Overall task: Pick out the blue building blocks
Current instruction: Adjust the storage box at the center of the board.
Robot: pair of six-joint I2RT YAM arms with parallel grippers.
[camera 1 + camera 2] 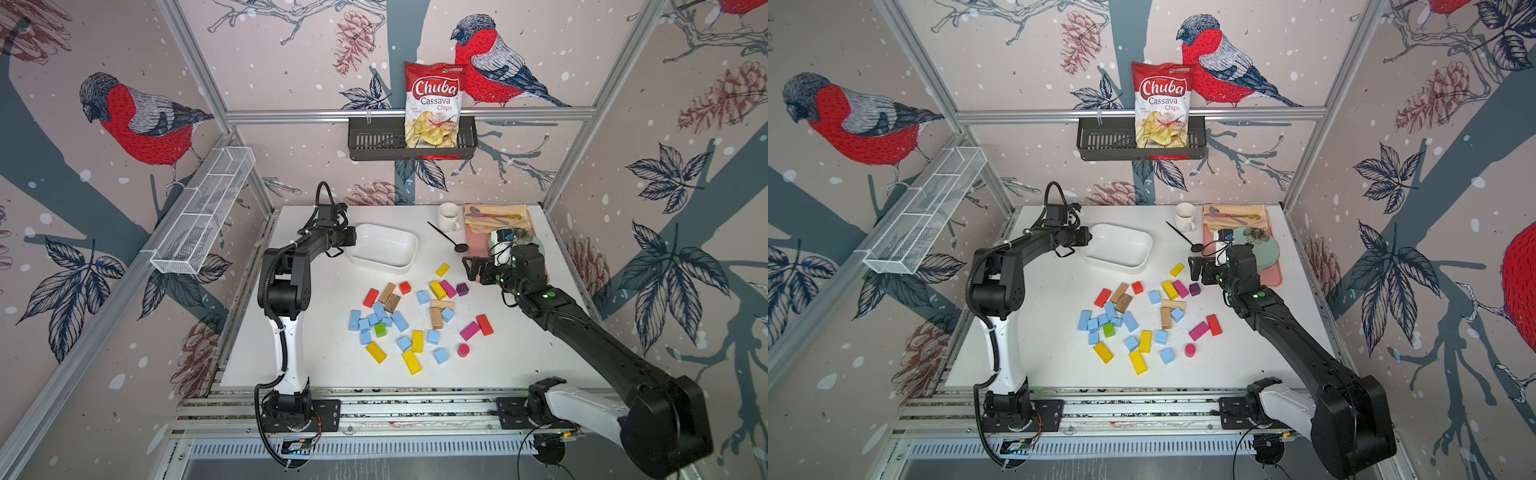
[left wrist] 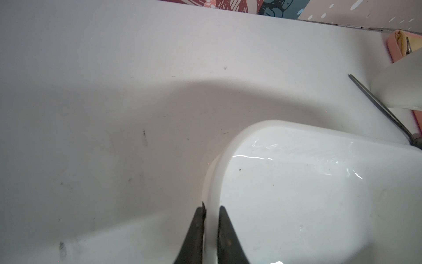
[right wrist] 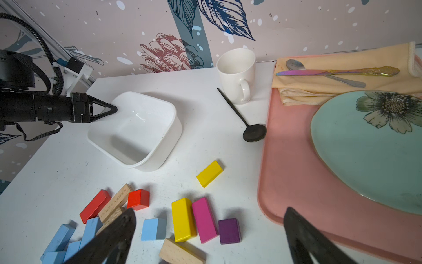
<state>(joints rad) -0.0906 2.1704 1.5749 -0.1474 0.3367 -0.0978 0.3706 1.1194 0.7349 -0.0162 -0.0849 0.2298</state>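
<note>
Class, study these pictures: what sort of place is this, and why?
Most likely a robot test cell, not a home: a left arm and right arm bolted to a metal rail, aluminium-framed wallpaper walls, and toy blocks staged on a white table.

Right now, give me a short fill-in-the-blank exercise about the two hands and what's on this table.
1. The left hand is shut on the rim of the ____ dish.
2. The right hand hangs over the table with its jaws ____.
3. The dish holds ____ blue blocks.
4. The flowered plate rests on the ____ tray.

Missing words: white; open; no; pink.
</note>
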